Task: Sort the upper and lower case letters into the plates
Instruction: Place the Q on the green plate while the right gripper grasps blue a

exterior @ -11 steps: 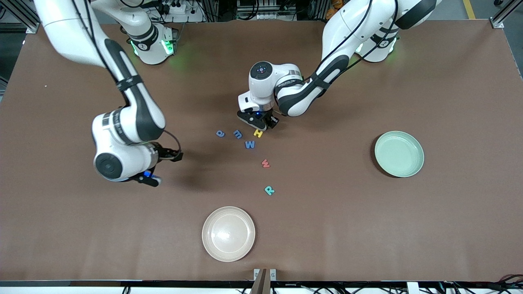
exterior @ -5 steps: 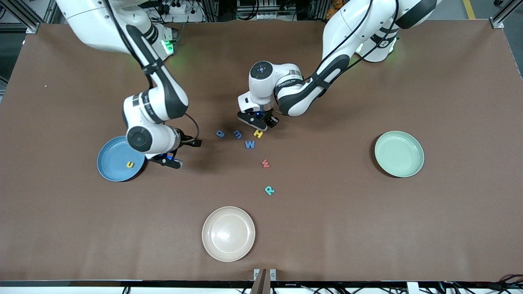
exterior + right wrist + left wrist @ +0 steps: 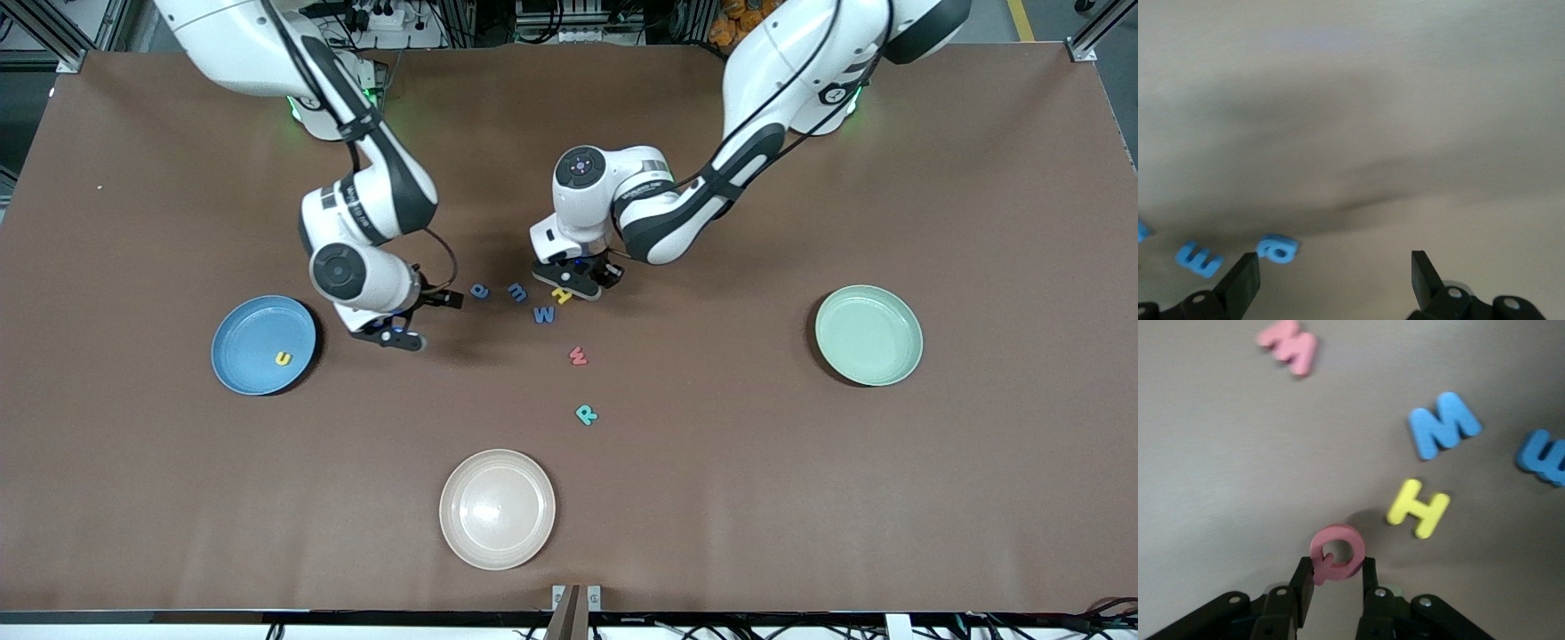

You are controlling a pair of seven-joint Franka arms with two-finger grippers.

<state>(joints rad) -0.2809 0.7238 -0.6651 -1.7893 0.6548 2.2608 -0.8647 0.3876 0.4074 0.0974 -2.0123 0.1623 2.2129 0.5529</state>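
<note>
Front view: brown worktop [image 3: 800, 498], aluminium framing and cables past the robots' bases; blue plate [image 3: 244, 333] holding a yellow letter u [image 3: 283, 358]; mint plate [image 3: 869, 335] toward the left arm's end; cream plate [image 3: 497, 508] nearest the camera; loose letters mid-worktop. Left wrist view: left gripper [image 3: 1335, 581], jaws clamped on pink letter Q [image 3: 1336, 553], over the worktop beside yellow H [image 3: 1419, 509]. Right wrist view: right gripper [image 3: 1335, 280], jaws spread wide, holding nothing, above bare worktop near blue letter a [image 3: 1277, 249].

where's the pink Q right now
The pink Q is pinched in the left claw, just above the table, beside the yellow H, as the left wrist view shows.
</note>
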